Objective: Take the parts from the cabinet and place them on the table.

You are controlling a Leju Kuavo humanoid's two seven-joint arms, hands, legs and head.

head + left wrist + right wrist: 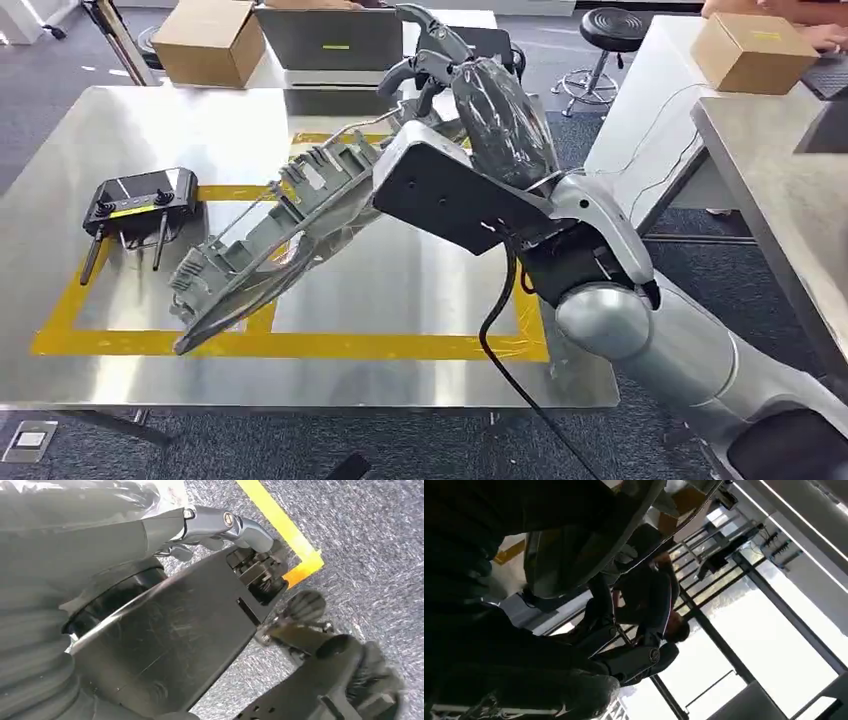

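I see the right hand (455, 75) at top centre gripping the long grey part (270, 240), which slants down-left, its low end over the table's (420, 300) yellow tape (300, 345). A black controller (140, 205) lies left of it. 2 cardboard boxes (205, 40) sit in the upper corners. The left hand (215, 527) hangs curled over carpet, holding nothing.

The right arm (640, 330) reaches forward from lower right, its hand (470, 90) gripping the part (270, 235). The left hand (220, 525) hangs, fingers curled, holding nothing.
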